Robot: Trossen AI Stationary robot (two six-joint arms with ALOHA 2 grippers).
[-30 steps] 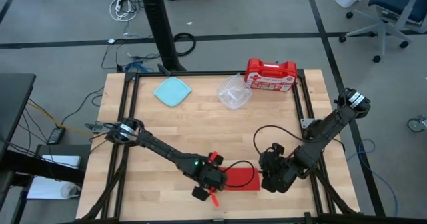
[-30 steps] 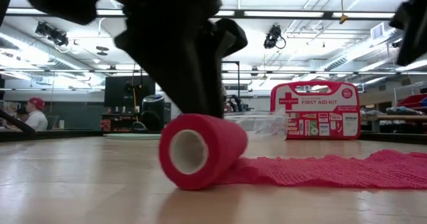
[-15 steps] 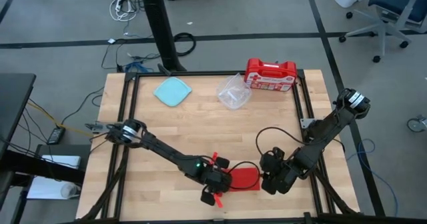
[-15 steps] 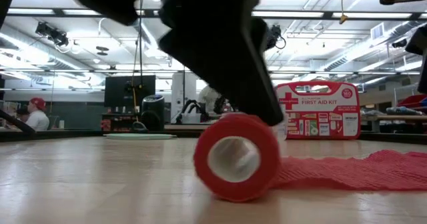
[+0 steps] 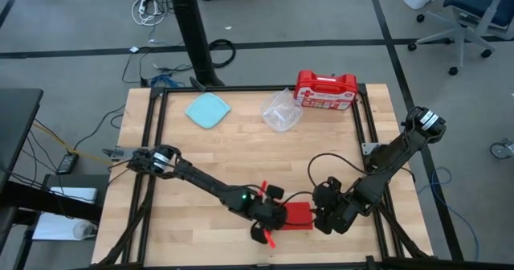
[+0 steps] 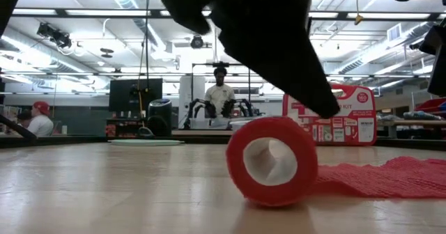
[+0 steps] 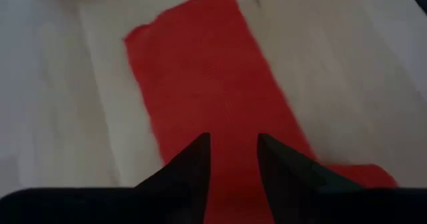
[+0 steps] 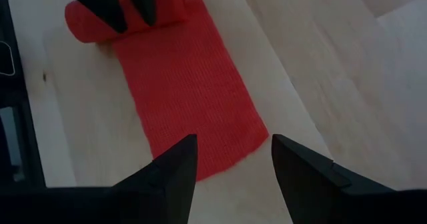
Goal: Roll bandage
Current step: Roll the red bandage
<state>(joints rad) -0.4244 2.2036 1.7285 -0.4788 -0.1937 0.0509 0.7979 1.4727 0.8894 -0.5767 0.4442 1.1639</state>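
The bandage is partly rolled: a red roll (image 6: 272, 161) lies on its side on the wooden table near the front edge, open core toward the low camera. Its unrolled strip (image 5: 299, 215) lies flat toward the table's right. My left gripper (image 7: 232, 147) stands over the roll, fingers a little apart, tips just above and past it. My right gripper (image 8: 233, 144) is open above the strip's free end (image 8: 227, 161), one finger on either side of it. My left gripper holds both fingertips (image 8: 143, 7) just clear of the roll (image 8: 127, 23), past its top toward the strip, slanting down from the table's left. The fingers point across the roll's axis, nothing between them. The roll lies on the table with the strip flat beyond it. My right gripper hangs over the strip's free end; it does not touch the cloth.
At the back stand a red first-aid case (image 5: 325, 89), a clear plastic container (image 5: 281, 109) and a light-blue pad (image 5: 208, 109). A black frame (image 5: 361, 125) runs around the tabletop. Bare wood lies between them and the bandage. People stand in the room behind (image 6: 221, 88).
My left gripper has gone toward the table's right edge, its fingers tipping more level, and the roll has rolled with it along the strip, which now lies shorter. The strip's free end has stayed in place. My right gripper has sunk a little over that end.
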